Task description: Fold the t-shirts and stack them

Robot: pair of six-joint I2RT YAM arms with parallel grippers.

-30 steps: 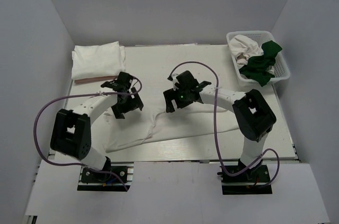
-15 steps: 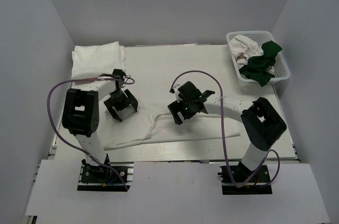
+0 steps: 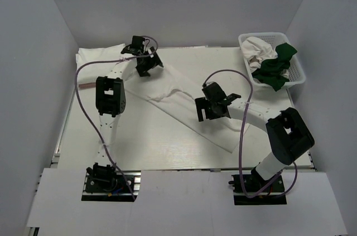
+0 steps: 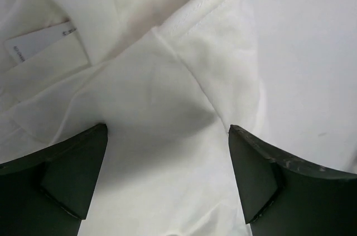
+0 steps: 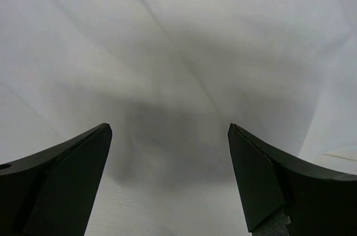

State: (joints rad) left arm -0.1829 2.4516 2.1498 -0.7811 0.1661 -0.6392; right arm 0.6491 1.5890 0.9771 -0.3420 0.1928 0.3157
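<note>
A white t-shirt lies stretched in a diagonal band across the table, from the back left to the front right. My left gripper is open at its back-left end, close over the cloth. In the left wrist view the gripper has its jaws wide apart over white cloth with a seam and a tag. My right gripper is open over the shirt's middle. In the right wrist view that gripper is spread over smooth white cloth. A folded white stack lies at the back left.
A white lattice basket stands at the back right, holding a crumpled white shirt and a dark green shirt. The left arm's purple cable loops along the left side. Grey walls close in the table on three sides.
The left arm swung from the table's middle left to the back left. The shirt went from lying along the front to a diagonal stretch. The right gripper shifted right.
</note>
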